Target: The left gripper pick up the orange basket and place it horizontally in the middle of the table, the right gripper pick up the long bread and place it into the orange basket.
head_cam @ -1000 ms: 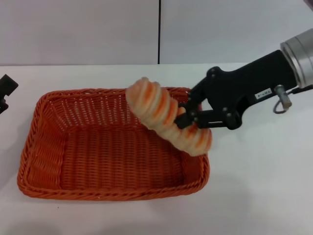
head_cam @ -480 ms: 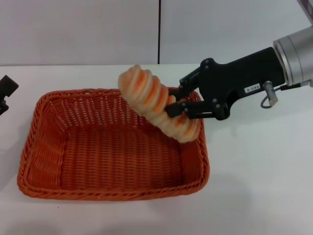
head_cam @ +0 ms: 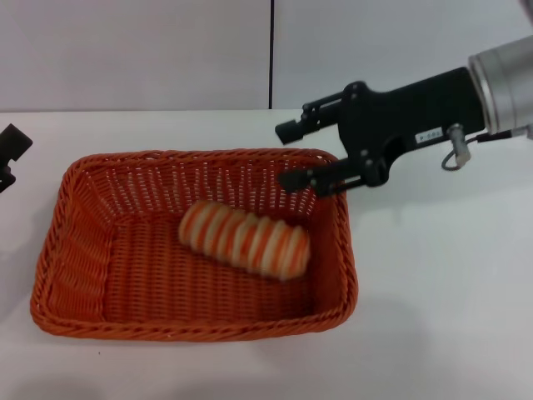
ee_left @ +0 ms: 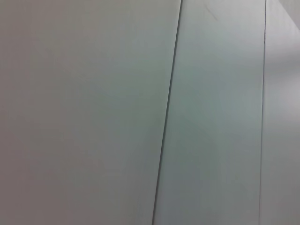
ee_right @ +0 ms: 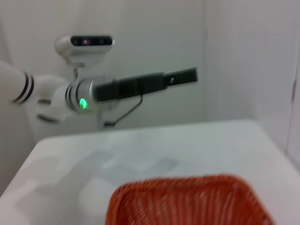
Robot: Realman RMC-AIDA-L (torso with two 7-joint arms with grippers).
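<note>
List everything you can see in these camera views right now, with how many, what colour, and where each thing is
orange basket: one, orange woven, on the table in front of the robot, long side running left to right.
long bread: one, orange-brown and cream stripes, lying inside the basket, toward its right half.
table: one, white, under the basket.
wall panels: pale grey with a dark vertical seam, behind the table.
right gripper: one, black, fingers apart and holding nothing, above the basket's far right corner.
left gripper: one, black, only its tip in the head view at the left edge of the table, away from the basket; the right wrist view shows it held out level above the table.
</note>
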